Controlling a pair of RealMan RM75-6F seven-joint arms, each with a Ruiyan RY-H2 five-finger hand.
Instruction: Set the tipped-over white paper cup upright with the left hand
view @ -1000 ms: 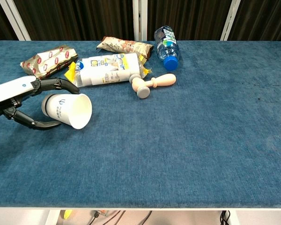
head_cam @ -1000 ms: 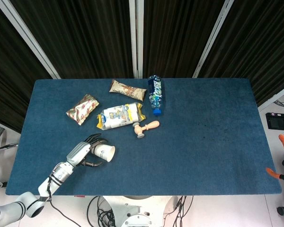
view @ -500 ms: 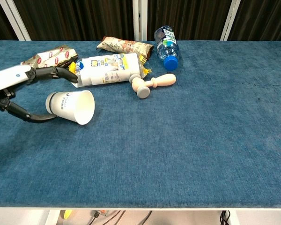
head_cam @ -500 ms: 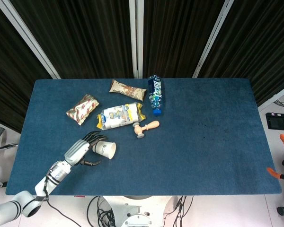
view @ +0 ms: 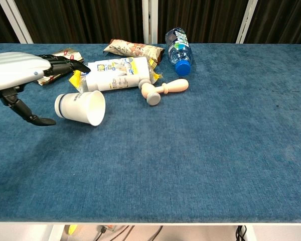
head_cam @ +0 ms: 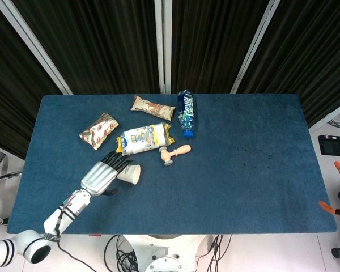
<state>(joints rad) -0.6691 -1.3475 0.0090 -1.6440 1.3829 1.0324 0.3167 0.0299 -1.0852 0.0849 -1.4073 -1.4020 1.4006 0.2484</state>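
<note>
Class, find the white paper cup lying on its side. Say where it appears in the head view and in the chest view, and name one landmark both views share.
Head view: the paper cup lies left of centre near the middle of the table's depth, just beyond the left hand.
Chest view: the cup lies upper left, its mouth facing right.
Shared landmark: the wooden mallet, to the cup's right and a little farther back.
</note>
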